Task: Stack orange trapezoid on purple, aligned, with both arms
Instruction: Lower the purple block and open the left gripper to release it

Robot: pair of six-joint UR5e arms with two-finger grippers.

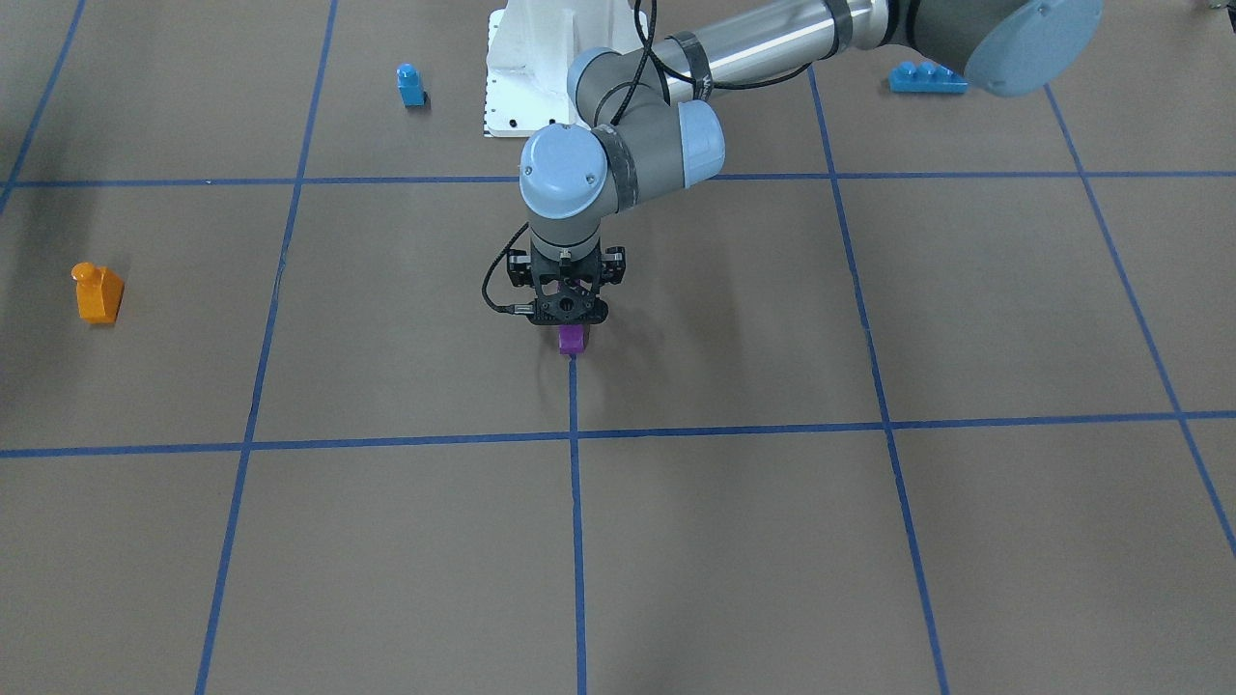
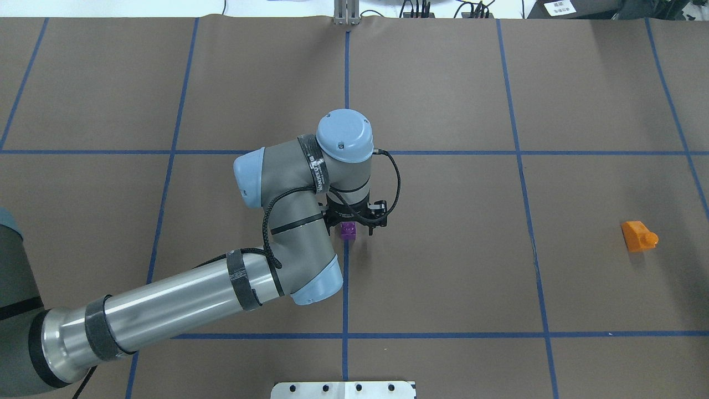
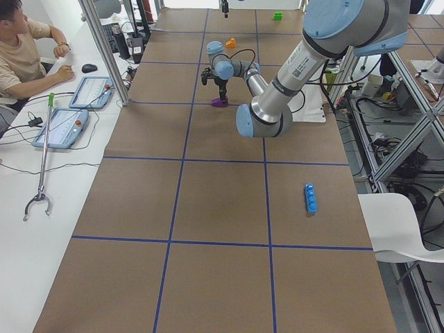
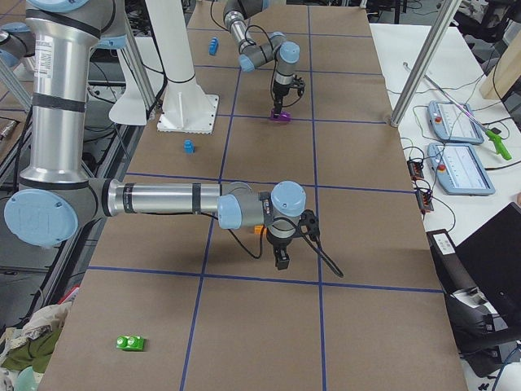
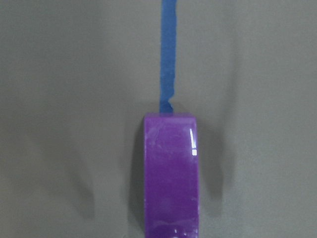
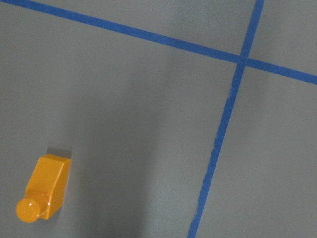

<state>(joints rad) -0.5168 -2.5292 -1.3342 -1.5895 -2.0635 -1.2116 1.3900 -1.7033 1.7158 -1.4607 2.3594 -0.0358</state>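
The purple block lies on the brown table at the end of a blue tape line, near the middle. My left gripper hangs straight down over it, and its fingers seem to stand open on either side of the block. The orange trapezoid sits alone far off on the robot's right side, stud pointing sideways. My right gripper hovers near the orange trapezoid. It shows in the exterior left and right views, but I cannot tell whether it is open or shut.
A small blue single-stud block stands beside the white mounting base. A long blue brick lies on the robot's left side, and a green block at the table's right end. A person sits at the side bench.
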